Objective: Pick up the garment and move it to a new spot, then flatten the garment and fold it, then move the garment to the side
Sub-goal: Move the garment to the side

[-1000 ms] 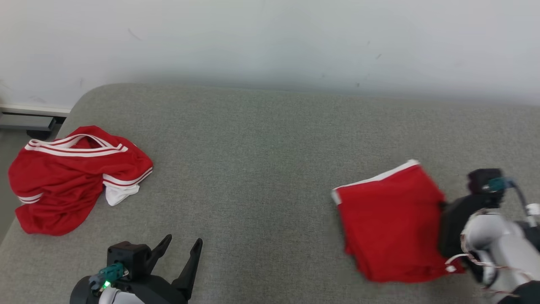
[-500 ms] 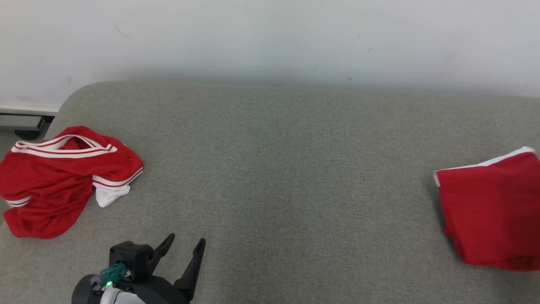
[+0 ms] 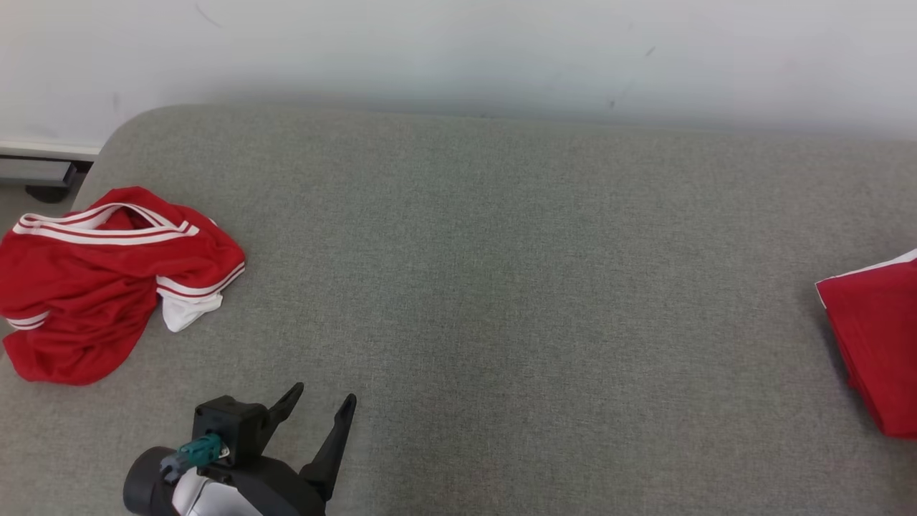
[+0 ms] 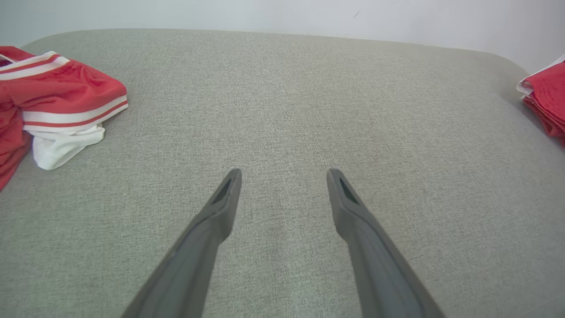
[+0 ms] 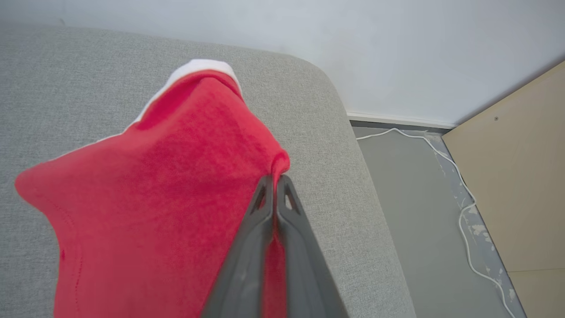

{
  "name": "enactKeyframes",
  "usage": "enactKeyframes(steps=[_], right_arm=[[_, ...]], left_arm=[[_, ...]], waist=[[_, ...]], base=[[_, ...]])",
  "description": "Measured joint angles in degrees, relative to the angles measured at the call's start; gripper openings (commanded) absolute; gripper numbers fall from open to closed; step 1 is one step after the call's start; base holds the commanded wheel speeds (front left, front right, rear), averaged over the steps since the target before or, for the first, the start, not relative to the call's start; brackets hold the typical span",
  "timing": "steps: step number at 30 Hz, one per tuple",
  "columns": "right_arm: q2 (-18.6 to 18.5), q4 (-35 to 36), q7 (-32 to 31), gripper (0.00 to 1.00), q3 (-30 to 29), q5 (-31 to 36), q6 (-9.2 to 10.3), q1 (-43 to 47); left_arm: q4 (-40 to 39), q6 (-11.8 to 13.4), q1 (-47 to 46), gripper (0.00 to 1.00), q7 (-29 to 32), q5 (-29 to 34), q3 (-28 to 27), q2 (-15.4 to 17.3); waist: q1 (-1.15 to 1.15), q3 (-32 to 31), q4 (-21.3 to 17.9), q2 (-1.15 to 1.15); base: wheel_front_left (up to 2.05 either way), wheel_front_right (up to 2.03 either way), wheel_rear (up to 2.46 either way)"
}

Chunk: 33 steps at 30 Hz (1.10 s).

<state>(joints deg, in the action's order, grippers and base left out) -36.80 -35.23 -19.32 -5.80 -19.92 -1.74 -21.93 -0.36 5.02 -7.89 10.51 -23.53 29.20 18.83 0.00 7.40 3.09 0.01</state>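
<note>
With the right tool (image 5: pixel 276 179) pinched shut on an edge of the folded red garment (image 5: pixel 167 176), which spreads left of and beneath it near the worktop's (image 5: pixel 66 66) end, the move aside seems underway, and next calls for lowering and releasing without spoiling the fold, while the left tool (image 3: pixel 323 393) hovers open and empty.

A grey woven couch surface (image 3: pixel 501 251) spans the head view from nine to three o'clock, its far corner rounded at ten. A plain white wall (image 3: pixel 458 50), lightly scuffed, stands behind at twelve. In the right wrist view, grey floor (image 5: pixel 410 212) lies at three o'clock, crossed by a thin white cable (image 5: pixel 460 225), below a white baseboard (image 5: pixel 397 118), with a tan panel (image 5: pixel 521 176) at four. The light is soft and even.
</note>
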Motion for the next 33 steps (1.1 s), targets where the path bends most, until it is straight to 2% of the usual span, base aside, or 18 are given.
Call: enactKeyframes(steps=[5, 6, 8, 9, 10, 15, 23, 27, 29, 31, 33], right_arm=[[0.1, -0.1, 1.8, 0.0, 0.2, 1.2, 2.12, 0.0], [0.2, -0.2, 2.2, 0.4, 0.4, 1.7, 2.56, 0.0], [0.5, -0.7, 2.3, 0.48, 0.8, 2.7, 3.48, 0.0], [0.5, -1.0, 2.5, 0.82, 1.2, 3.5, 4.32, 0.0], [0.5, -1.3, 2.7, 1.0, 1.3, 4.3, 5.17, 0.1], [0.1, -1.7, 3.4, 1.0, 2.0, 7.5, 7.33, 0.2], [0.4, -1.7, 5.4, 1.0, 1.4, 8.6, 7.91, 0.2], [2.6, -0.7, 8.2, 1.0, 0.4, 7.4, 8.29, -0.6], [6.4, 1.6, 11.8, 1.0, -1.3, 2.7, 7.32, -1.7], [9.6, 3.6, 14.5, 1.0, -1.3, 0.3, 5.19, -2.3], [12.2, 4.2, 16.6, 1.0, -1.5, -1.8, 4.17, -2.1]], left_arm=[[-0.3, 0.0, -0.4, 1.0, 0.1, 0.2, 0.0, 0.6], [-0.3, 0.0, -0.8, 1.0, 0.1, 0.2, -0.1, 0.6], [-0.3, 0.0, -1.2, 1.0, 0.1, 0.2, -0.1, 0.6], [-0.3, 0.0, -1.2, 1.0, 0.1, 0.2, -0.1, 0.6], [-0.3, 0.0, -1.2, 1.0, 0.1, 0.2, -0.1, 0.6], [-0.1, 0.0, -1.2, 1.0, 0.5, 0.2, -0.1, 0.6], [0.0, 0.0, -1.2, 1.0, 0.5, 0.2, -0.2, 0.5], [0.1, 0.0, -1.2, 1.0, -0.6, 0.2, -0.6, 0.1], [0.2, 0.0, -2.1, 1.0, -1.9, 0.4, -0.9, -0.3], [0.3, 0.1, -3.3, 1.0, -3.5, 0.6, -1.8, -0.7], [0.9, 0.2, -4.1, 1.0, -4.7, 1.0, -2.6, -0.7]], waist=[[0.0, 1.1, 0.4, 0.0], [0.0, 1.2, 0.5, 0.0], [0.0, 1.4, 0.6, 0.0], [0.0, 1.5, 0.6, 0.0], [0.0, 1.5, 0.6, 0.0], [0.0, 1.3, 0.5, 0.0], [0.0, 0.5, -0.5, 0.0], [0.0, 0.0, -0.8, 0.0], [0.0, -0.5, -1.0, 0.0], [0.0, -1.1, -1.2, 0.0], [0.0, -1.9, -1.4, 0.0]], base=[[0.0, 0.0, 0.0], [0.0, 0.0, 0.0], [0.0, 0.0, 0.0], [0.0, 0.0, 0.0], [0.0, 0.0, 0.0], [0.0, 0.0, 0.0], [0.0, 0.0, 0.0], [0.0, 0.0, 0.0], [0.0, 0.0, 0.0], [0.0, 0.0, 0.0], [0.0, 0.0, 0.0]])
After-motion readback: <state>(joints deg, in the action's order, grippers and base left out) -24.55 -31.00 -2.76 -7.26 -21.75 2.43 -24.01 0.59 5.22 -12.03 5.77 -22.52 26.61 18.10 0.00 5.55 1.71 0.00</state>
